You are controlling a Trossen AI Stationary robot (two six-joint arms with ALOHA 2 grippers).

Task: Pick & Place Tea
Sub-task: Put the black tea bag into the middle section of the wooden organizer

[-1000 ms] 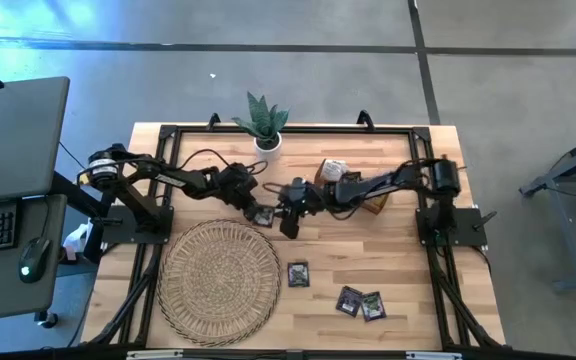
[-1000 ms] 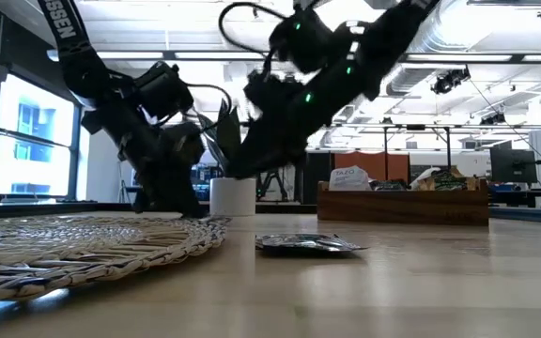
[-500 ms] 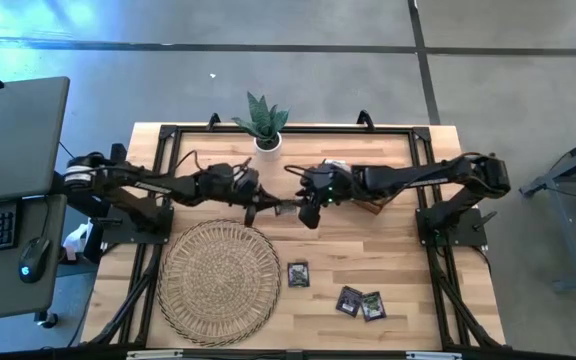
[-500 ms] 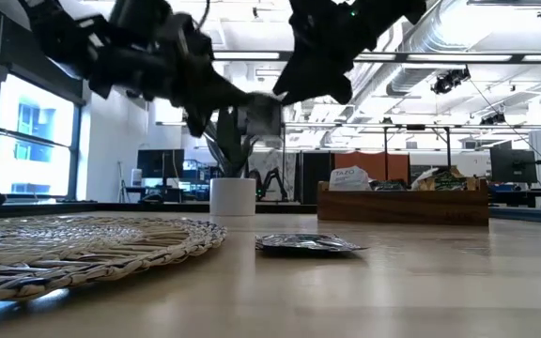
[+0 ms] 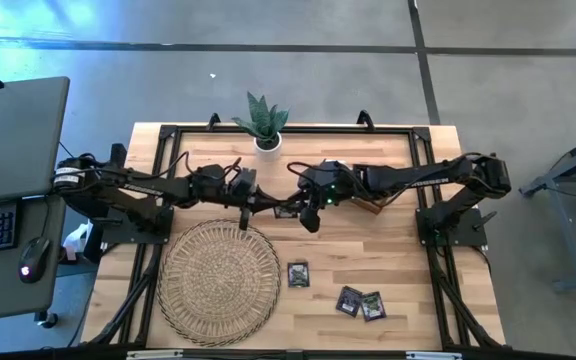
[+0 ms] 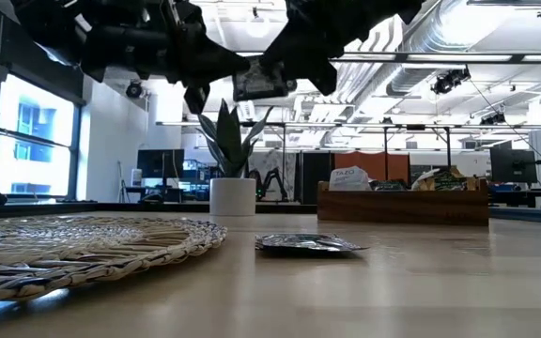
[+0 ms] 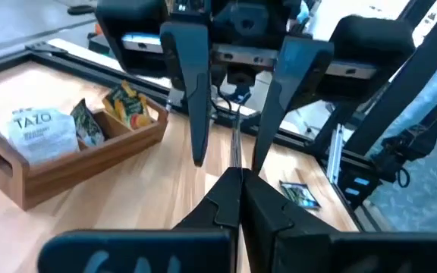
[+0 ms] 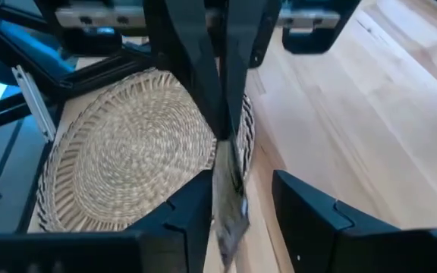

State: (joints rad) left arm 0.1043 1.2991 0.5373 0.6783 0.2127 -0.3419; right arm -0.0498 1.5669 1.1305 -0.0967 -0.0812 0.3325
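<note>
1. Where both arms meet above the worktop [image 5: 398,250], just past the woven mat [image 5: 218,272]: hanging in mid-air, one tea sachet [image 5: 286,210].
2. Pressed tight together on that sachet's edge: left fingers [image 7: 222,205].
3. Spread apart on either side of it, not clamping: right fingers [image 8: 309,208].
4. Flat on the worktop near the mat: another sachet [image 5: 298,273], then a pair [image 5: 360,302].

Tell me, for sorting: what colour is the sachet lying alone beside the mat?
Dark purple-black with a pale centre label, the sachet shows best in the high view.
</note>
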